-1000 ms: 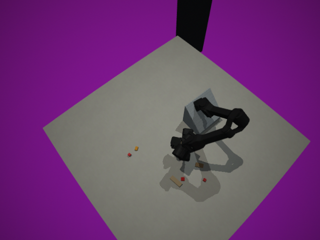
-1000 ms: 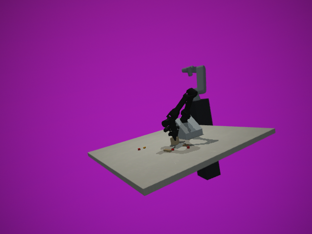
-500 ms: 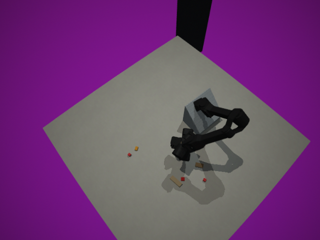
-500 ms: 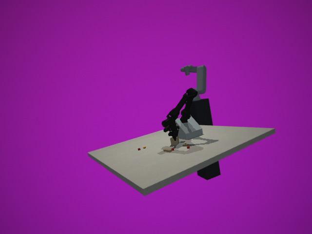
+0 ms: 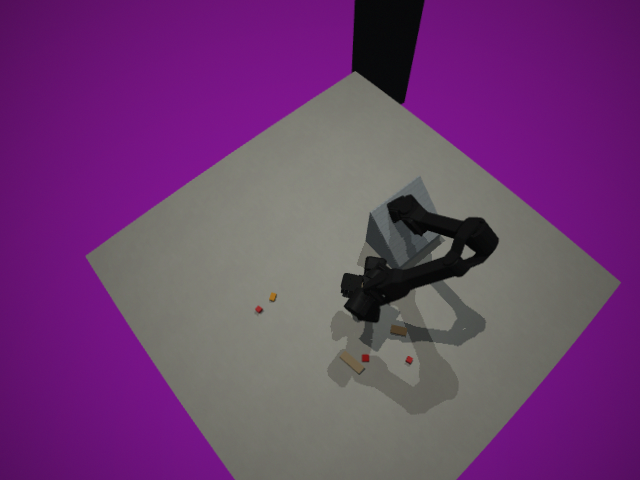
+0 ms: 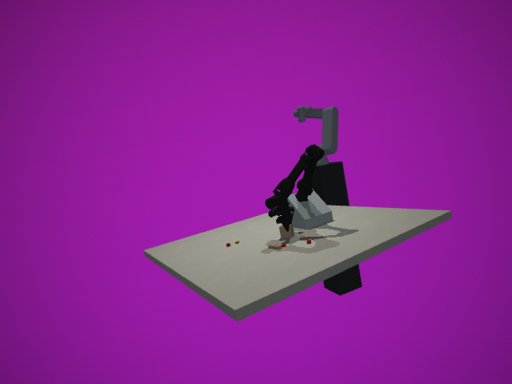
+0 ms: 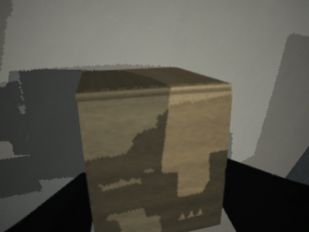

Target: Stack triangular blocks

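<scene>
My gripper (image 5: 360, 308) (image 6: 282, 221) (image 7: 151, 172) is shut on a wooden triangular block (image 6: 285, 232) (image 7: 154, 145) and holds it on the other triangular block, the two forming a square block that rests on the table (image 5: 232, 217) (image 6: 248, 281). The block fills the wrist view; in the top view the gripper hides it. A long tan wooden block (image 5: 352, 361) (image 6: 274, 246) lies flat on the table a little in front of the gripper. A smaller tan wooden piece (image 5: 398, 329) (image 6: 305, 238) lies to the right of the gripper, in the arm's shadow. Neither of these two is the other triangular block.
Two small red cubes (image 5: 365, 358) (image 5: 408, 359) (image 6: 283, 245) (image 6: 308, 241) lie close to the tan blocks. Another red cube (image 5: 258, 309) (image 6: 227, 244) and an orange cube (image 5: 272, 296) (image 6: 237, 242) lie further left. The arm's grey base (image 5: 385, 227) (image 6: 318, 214) stands behind.
</scene>
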You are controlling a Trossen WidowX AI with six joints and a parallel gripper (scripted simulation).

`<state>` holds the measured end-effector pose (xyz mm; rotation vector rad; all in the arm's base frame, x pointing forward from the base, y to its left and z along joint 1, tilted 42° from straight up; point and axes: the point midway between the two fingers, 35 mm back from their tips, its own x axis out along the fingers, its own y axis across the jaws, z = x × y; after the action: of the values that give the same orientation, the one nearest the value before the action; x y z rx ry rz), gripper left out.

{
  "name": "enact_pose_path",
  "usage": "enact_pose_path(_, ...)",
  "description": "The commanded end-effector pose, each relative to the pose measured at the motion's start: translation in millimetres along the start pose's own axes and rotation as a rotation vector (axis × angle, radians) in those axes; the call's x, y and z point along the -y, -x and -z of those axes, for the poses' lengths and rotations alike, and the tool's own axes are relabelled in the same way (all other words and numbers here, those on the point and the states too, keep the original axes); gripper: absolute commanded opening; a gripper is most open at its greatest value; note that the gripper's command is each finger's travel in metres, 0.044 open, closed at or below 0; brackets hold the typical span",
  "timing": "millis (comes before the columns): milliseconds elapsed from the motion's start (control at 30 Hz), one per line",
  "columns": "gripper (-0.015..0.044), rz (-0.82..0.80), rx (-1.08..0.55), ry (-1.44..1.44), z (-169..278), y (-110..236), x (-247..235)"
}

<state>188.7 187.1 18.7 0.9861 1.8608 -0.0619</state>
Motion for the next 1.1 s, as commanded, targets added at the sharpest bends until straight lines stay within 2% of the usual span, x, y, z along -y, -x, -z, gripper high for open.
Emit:
enact_pose_path(0,0.0000,0.000,0.000,0.000,0.0,0.0,0.0)
enact_pose_path(1067,0.0000,-0.005,0.001,-0.018,-0.8,-0.2,0.6)
